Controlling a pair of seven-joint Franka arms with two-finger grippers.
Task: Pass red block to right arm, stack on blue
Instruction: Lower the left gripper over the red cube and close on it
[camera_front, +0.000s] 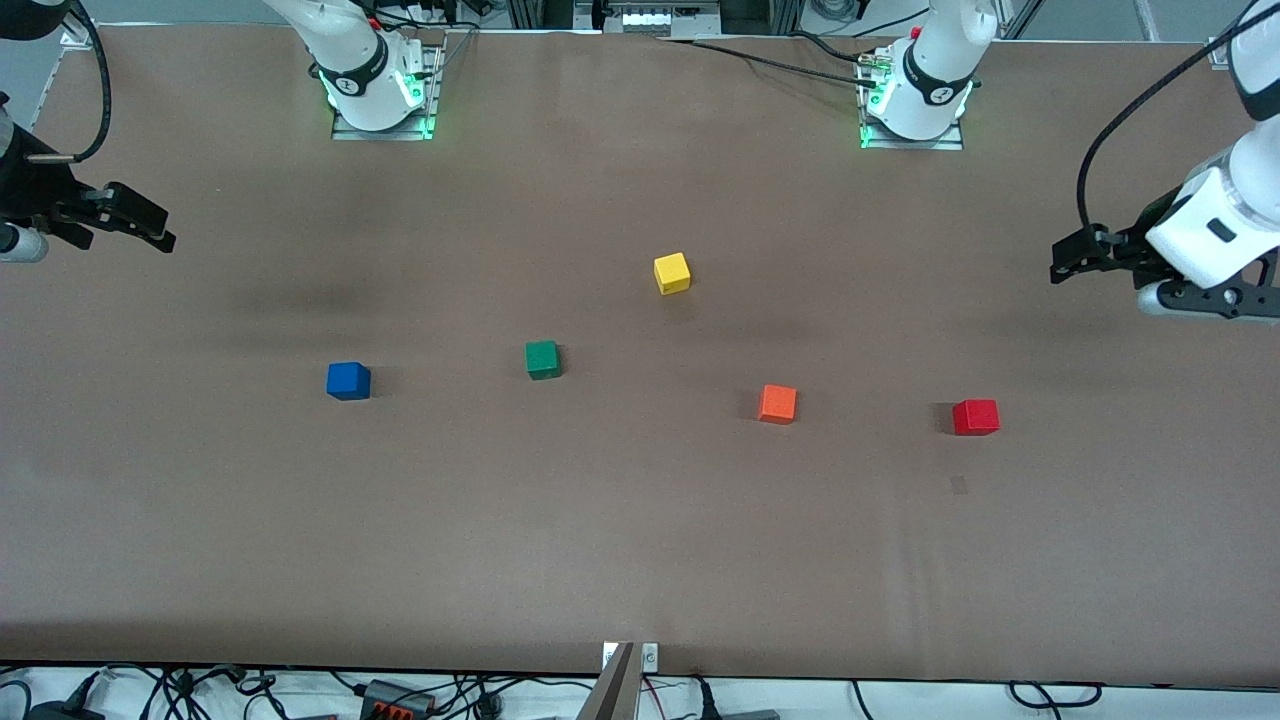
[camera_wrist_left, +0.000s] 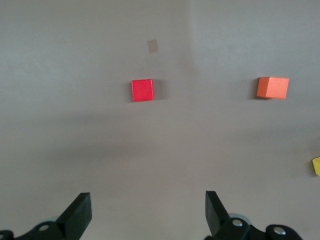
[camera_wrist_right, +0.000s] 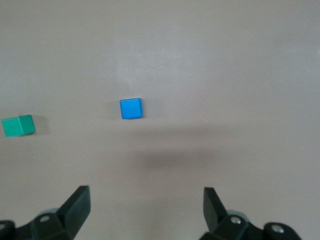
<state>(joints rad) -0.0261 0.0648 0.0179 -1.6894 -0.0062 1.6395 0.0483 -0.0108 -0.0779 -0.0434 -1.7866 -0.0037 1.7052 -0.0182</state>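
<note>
Cubes lie loose on the brown table (camera_front: 640, 560), five of them, each on the bare surface and well apart from the others. Red block (camera_front: 975, 416) sits toward the left arm's end, with the orange cube (camera_front: 777, 403) beside it toward the middle. Blue cube (camera_front: 348, 380) sits toward the right arm's end, the green cube (camera_front: 542, 359) next along toward the middle. Yellow cube (camera_front: 672, 272) lies near the centre, farther from the front camera than the rest.

Left gripper (camera_wrist_left: 148, 212) hangs over the table's edge at its own end, fingers spread wide and holding nothing. Right gripper (camera_wrist_right: 147, 210) hangs over its own end of the table, likewise wide apart and empty.
</note>
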